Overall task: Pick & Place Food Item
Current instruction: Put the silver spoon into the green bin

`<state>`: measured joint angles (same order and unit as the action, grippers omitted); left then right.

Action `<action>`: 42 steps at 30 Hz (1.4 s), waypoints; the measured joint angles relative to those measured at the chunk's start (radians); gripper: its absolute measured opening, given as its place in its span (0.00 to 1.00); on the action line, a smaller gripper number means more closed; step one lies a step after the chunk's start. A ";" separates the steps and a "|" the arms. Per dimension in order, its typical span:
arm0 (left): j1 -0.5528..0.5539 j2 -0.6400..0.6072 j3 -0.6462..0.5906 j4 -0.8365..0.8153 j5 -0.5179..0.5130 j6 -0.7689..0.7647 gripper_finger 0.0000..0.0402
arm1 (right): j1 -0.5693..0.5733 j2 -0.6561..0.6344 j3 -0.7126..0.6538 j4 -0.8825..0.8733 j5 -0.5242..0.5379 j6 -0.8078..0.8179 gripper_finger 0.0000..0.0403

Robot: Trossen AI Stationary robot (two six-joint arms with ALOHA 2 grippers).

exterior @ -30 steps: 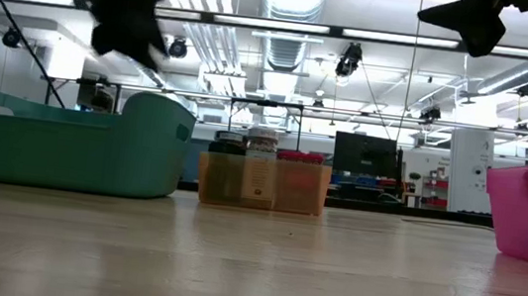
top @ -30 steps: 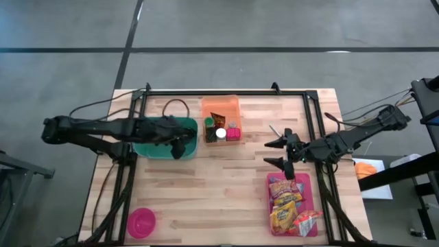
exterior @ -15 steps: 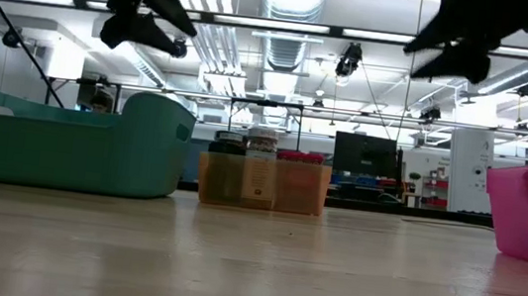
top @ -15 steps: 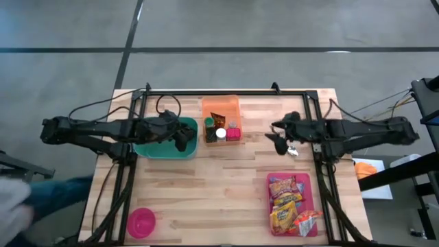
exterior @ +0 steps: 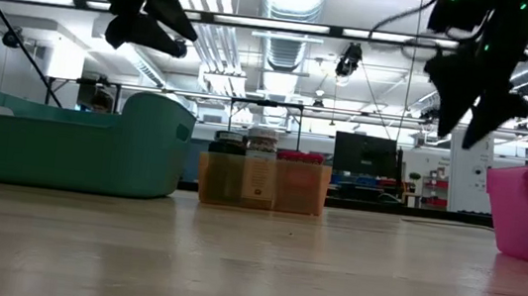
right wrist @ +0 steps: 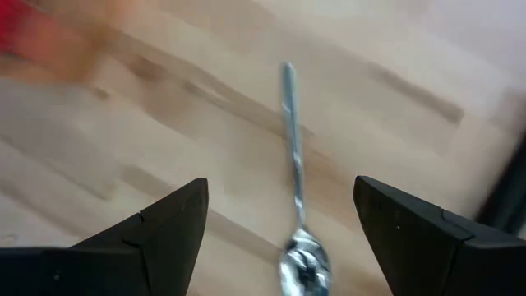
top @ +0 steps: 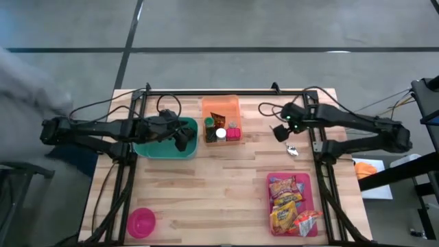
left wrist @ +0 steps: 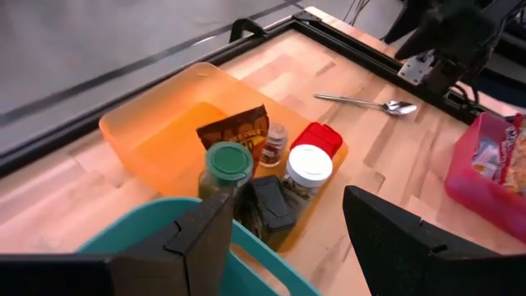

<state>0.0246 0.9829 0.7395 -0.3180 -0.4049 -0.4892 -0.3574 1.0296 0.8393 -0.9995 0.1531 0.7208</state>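
We hold both the left gripper [top: 180, 139] and right gripper [top: 281, 130] spread and empty. We judge the snack packets [top: 287, 203] in the pink tray [top: 314, 189] light, crinkly and slippery, best pinched at a sealed edge.

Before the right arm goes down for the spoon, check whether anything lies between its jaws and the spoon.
Nothing visible does. The right gripper hangs open above the spoon, which lies alone on bare table between the orange bin and the frame. The left gripper waits open over the teal bin.
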 joint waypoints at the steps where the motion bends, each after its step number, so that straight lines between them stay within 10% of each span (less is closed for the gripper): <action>1: 0.002 0.000 0.000 0.001 -0.001 0.013 0.58 | -0.005 0.026 -0.004 -0.010 0.000 0.003 0.74; 27: 0.004 0.000 -0.001 0.000 -0.060 0.029 0.58 | -0.011 0.485 -0.102 0.090 -0.057 -0.158 0.73; 42: 0.003 0.001 -0.009 -0.018 -0.060 0.029 0.58 | -0.044 0.458 -0.144 0.183 -0.151 -0.251 0.26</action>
<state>0.0280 0.9836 0.7307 -0.3360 -0.4647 -0.4606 -0.4015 1.4878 0.6952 -0.8165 0.0019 0.4699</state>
